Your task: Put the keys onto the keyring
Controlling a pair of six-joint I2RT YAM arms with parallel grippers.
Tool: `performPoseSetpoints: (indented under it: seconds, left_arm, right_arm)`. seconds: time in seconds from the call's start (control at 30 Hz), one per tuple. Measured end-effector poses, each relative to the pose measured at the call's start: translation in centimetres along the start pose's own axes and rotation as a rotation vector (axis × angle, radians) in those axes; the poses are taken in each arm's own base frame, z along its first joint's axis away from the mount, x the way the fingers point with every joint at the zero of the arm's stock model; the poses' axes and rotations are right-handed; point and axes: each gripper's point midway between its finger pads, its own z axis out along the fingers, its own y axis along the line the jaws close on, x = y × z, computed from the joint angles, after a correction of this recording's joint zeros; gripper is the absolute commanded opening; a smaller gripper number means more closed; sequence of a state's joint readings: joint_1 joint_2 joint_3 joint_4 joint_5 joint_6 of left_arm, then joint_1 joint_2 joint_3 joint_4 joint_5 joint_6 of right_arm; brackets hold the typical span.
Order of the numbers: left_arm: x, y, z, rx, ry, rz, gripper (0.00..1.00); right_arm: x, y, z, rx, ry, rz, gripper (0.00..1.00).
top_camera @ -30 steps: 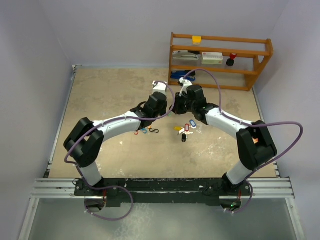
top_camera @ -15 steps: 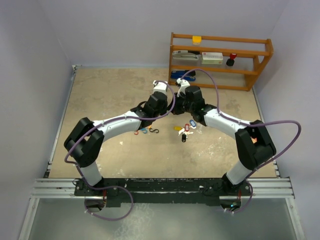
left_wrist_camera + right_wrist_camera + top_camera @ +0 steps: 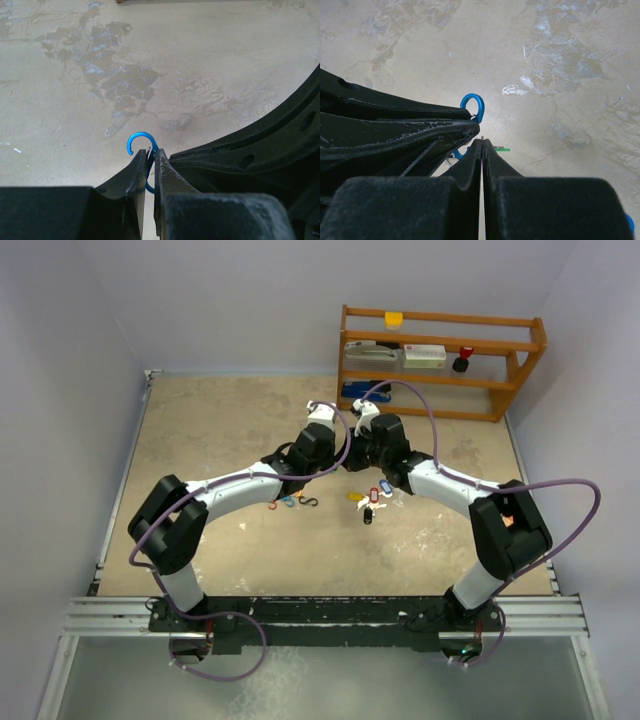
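Pinched in the left gripper [image 3: 151,153] — a blue clip [image 3: 141,134], gripped at the middle of its S shape. Fingers shut tight on it, with the upper hook standing free above the fingertips and the lower curve just visible in the narrow gap lower down. Raised over the table [image 3: 220,430], with the stained surface behind it in the left wrist view.

Close beside it, the right gripper [image 3: 482,142], fingers pressed together down to a hairline slit. Only a thin pale line inside that slit; impossible to name anything gripped there. Just beside the right fingertips, a small green sliver [image 3: 504,149], too little of it in view for naming. In the right wrist view, the blue hook just above and to the left of these closed tips, near but apart.

Seen from above, both wrists meeting over the middle of the table, in front of a wooden shelf [image 3: 505,385]. The keys [image 3: 370,498] lying loose on the table just on the near side of the right gripper — a yellow tag [image 3: 355,497], a red tag [image 3: 373,495], a blue tag [image 3: 386,485], and a black fob [image 3: 368,517] nearest to the arm bases. All of them down on the surface, apart from the blue clip. To the left of them, beside the left forearm, a small group of other coloured clips [image 3: 290,501], also flat on the table.
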State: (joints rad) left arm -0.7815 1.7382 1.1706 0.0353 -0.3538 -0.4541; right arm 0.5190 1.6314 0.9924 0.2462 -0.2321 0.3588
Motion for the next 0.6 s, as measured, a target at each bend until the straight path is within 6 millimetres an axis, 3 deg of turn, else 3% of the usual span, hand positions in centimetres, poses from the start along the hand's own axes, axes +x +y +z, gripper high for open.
performPoseSetpoints:
  seconds: [0.37, 0.6]
  left_arm:
    - [-0.1, 0.2, 0.0, -0.011, -0.004, 0.0, 0.0]
    - [-0.3, 0.8, 0.0, -0.046, -0.016, 0.002, 0.0]
  right_arm:
    - [1.0, -1.0, 0.2, 0.046, 0.038, 0.003, 0.0]
    - [4.4, -3.4, 1.7, 0.141, 0.168, 0.028, 0.0]
